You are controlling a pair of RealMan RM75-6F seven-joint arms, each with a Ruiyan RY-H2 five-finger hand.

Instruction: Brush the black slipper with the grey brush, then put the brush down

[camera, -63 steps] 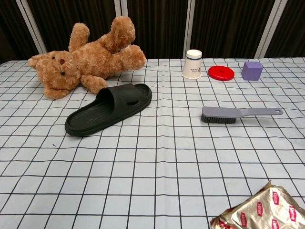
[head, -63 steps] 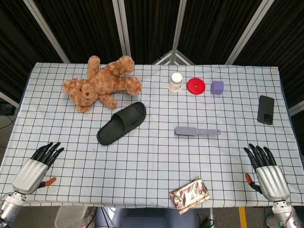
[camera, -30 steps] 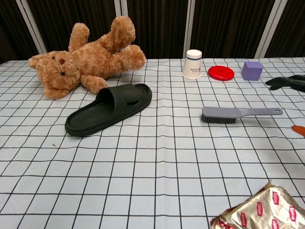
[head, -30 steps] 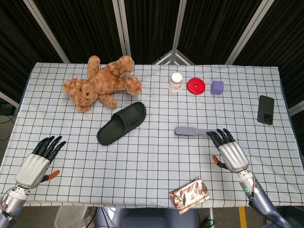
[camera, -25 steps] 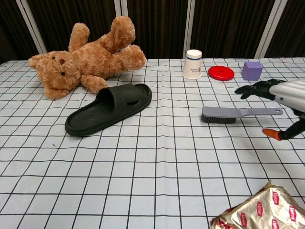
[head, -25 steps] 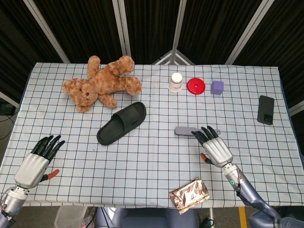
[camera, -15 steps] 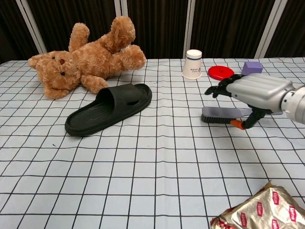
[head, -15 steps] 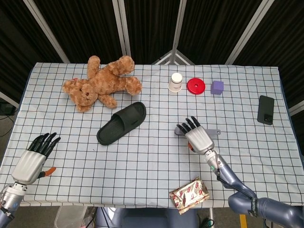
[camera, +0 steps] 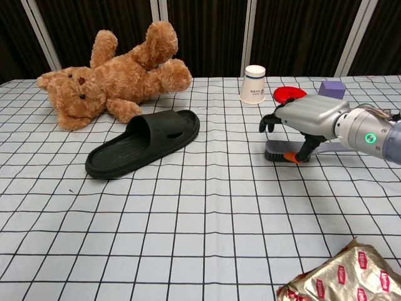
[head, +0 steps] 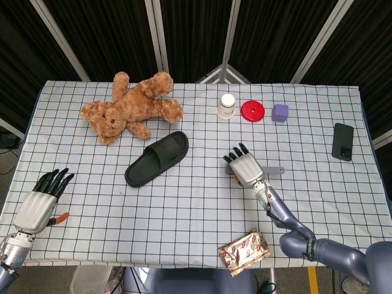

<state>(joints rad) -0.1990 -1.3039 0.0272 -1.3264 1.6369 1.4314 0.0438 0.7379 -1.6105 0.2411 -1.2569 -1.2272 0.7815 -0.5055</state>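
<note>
Right now the right hand (head: 246, 168) is seen poised directly over the bristle end of the grey brush (head: 274, 170), its palm turned down. Its dark fingers (camera: 270, 120) are spread and curved downward over the brush head, while the orange-tipped thumb is tucked low against the near side of the bristles. Whether the brush is actually clamped cannot be told; from the chest view the brush (camera: 276, 153) is seen lying flat on the desk (head: 184, 202), its handle pointing off to the robot's right behind the wrist.

The black slipper (head: 157, 158) is found well apart from that hand, toward the left of the checked cloth, lying sole down with its heel end pointing toward the near-left. In the chest view the slipper (camera: 143, 143) is shown untouched, just in front of the brown teddy bear (head: 131, 106), which is sprawled on its back.

Over at the near-left corner the left hand (head: 40, 200) is held beside the desk's edge, fingers straight and apart, nothing in it. It is caught by the head view only.

Along the far side a white paper cup (head: 227, 105), a red round lid (head: 252, 111) and a purple cube (head: 280, 112) are lined up in a row. A black phone (head: 343, 141) is laid near the right edge, and a shiny red-and-gold foil packet (head: 244, 250) is sitting at the near edge.
</note>
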